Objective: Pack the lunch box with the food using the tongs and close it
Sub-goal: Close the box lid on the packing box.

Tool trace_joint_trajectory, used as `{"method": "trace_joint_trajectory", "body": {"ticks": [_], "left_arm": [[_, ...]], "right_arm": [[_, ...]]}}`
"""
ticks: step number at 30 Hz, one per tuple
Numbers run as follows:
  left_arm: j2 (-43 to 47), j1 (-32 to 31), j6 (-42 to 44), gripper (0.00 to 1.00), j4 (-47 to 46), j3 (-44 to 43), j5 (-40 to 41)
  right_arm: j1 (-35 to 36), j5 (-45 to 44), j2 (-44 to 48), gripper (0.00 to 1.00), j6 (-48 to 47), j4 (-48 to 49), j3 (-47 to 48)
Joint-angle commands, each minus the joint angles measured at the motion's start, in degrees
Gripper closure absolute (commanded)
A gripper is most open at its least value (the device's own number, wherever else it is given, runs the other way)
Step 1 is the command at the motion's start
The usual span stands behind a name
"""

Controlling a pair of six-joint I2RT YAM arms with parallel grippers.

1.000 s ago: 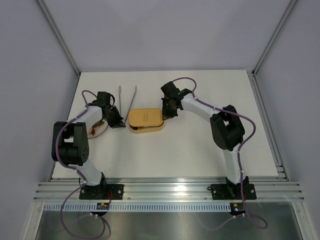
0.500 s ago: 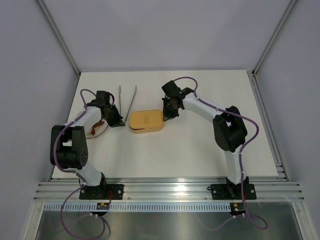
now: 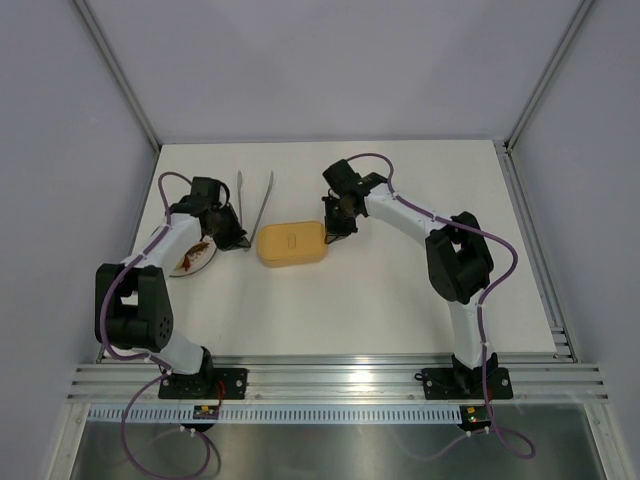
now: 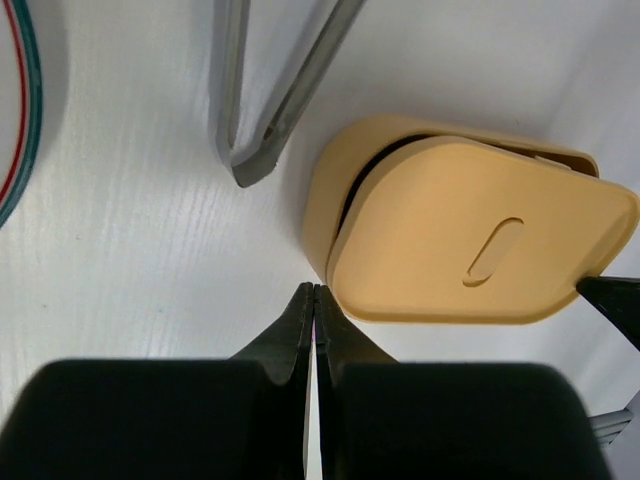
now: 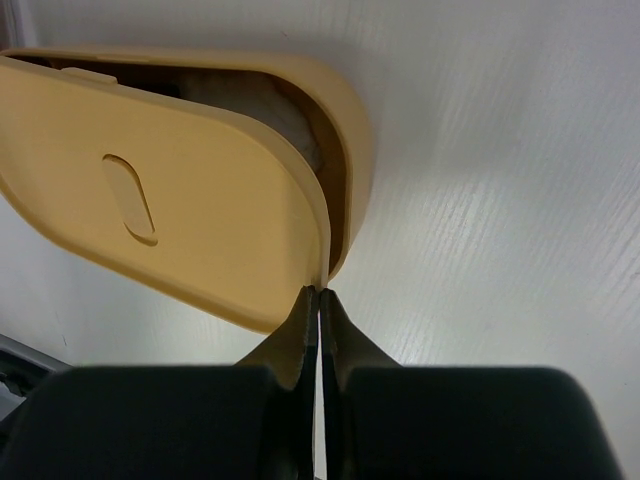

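Lid [image 4: 480, 245] has slid squarer over the lunch box [image 3: 292, 245] in the last second. Plate [image 3: 190, 262] sits near-left on the desk [image 3: 400, 300] with a reddish bit of food [image 3: 196, 250] on it. Left hand [image 4: 313, 300] is clenched and empty, tips at the box's left end. Right hand [image 5: 320, 300] is clenched and empty, tips against the lid's edge at the right end. Lid is skewed, with a gap showing something whitish inside. Tongs [image 3: 255, 195] lie beyond, joined end just beside the box.

lunch box [image 5: 348, 150] contents hidden by lid [image 5: 170, 210] | tongs [image 4: 233, 90] cropped top | plate [image 4: 14, 100] cropped left
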State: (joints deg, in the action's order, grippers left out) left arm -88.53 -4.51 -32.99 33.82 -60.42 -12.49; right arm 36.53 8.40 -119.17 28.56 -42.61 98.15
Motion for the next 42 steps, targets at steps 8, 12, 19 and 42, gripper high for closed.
{"method": "trace_joint_trajectory", "body": {"ticks": [8, 12, 19, 42], "left_arm": [[1.35, -5.5, 0.39, 1.0, -0.42, -3.91, -0.25], [1.08, -6.56, -0.05, 1.0, -0.78, -3.91, -0.43], [0.73, -6.91, -0.05, 1.0, -1.04, -3.91, -0.25], [-0.33, -8.05, 0.56, 1.0, -0.78, -3.21, 0.01]], "right_arm": [[0.73, 0.74, -1.94, 0.86, -1.13, -1.42, 4.33], [0.73, 0.56, -1.94, 0.72, -1.22, -1.25, 4.07], [0.73, -0.49, -0.36, 0.63, -1.05, -1.07, 3.54], [5.56, -6.03, -1.32, 0.92, -2.19, -2.65, 8.82]]}}
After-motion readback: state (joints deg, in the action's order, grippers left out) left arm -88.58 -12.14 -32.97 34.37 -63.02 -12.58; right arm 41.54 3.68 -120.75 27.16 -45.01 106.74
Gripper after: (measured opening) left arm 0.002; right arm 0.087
